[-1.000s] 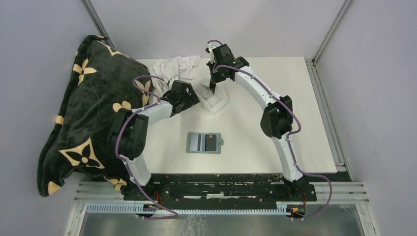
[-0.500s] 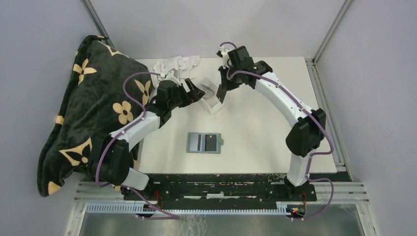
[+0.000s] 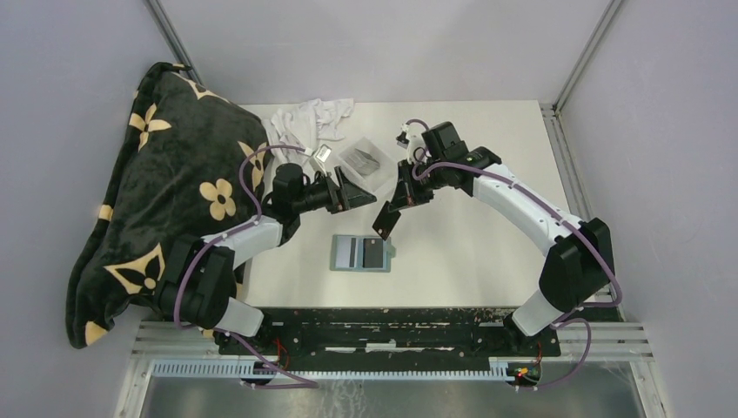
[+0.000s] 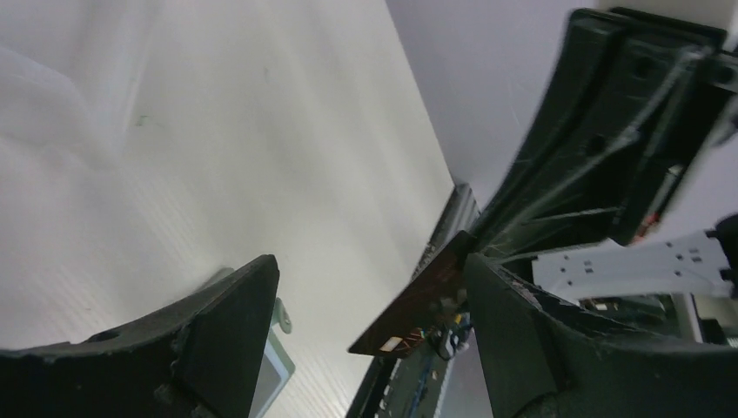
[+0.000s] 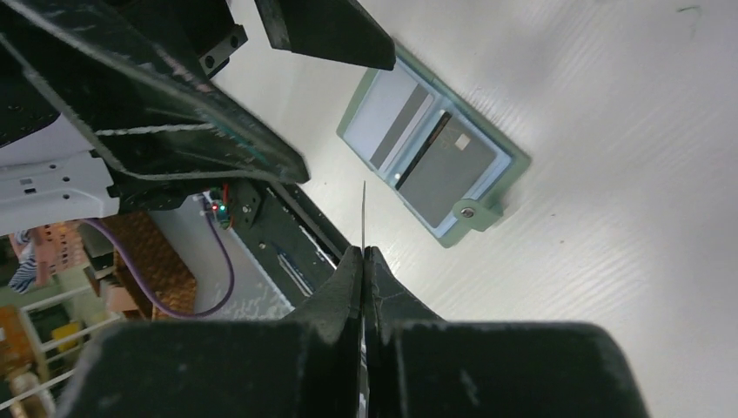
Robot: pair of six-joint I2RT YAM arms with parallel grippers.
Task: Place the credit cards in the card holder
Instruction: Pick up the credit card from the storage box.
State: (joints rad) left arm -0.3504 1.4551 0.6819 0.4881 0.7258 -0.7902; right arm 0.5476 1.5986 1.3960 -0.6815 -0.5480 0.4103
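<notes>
The card holder (image 3: 361, 252) lies open on the table, with a grey striped card (image 3: 348, 252) and a dark card (image 3: 372, 252) in it. It also shows in the right wrist view (image 5: 432, 157). My right gripper (image 3: 393, 202) is shut on a dark credit card (image 3: 383, 219), held above and just behind the holder. In its wrist view that gripper (image 5: 363, 252) holds the card edge-on (image 5: 363, 209). My left gripper (image 3: 352, 187) is open and empty, left of the held card. In the left wrist view (image 4: 370, 259) the card (image 4: 418, 296) hangs between its fingers, untouched.
A clear plastic tray (image 3: 364, 159) with a card-like thing inside sits behind both grippers. A white cloth (image 3: 305, 122) lies at the back left. A dark flowered blanket (image 3: 165, 200) covers the table's left side. The frame rail (image 3: 392, 318) runs along the near edge.
My right gripper has moved from the clear tray toward the card holder with a dark card in it. My left gripper has swung right and nearer, away from the tray, and stays open.
</notes>
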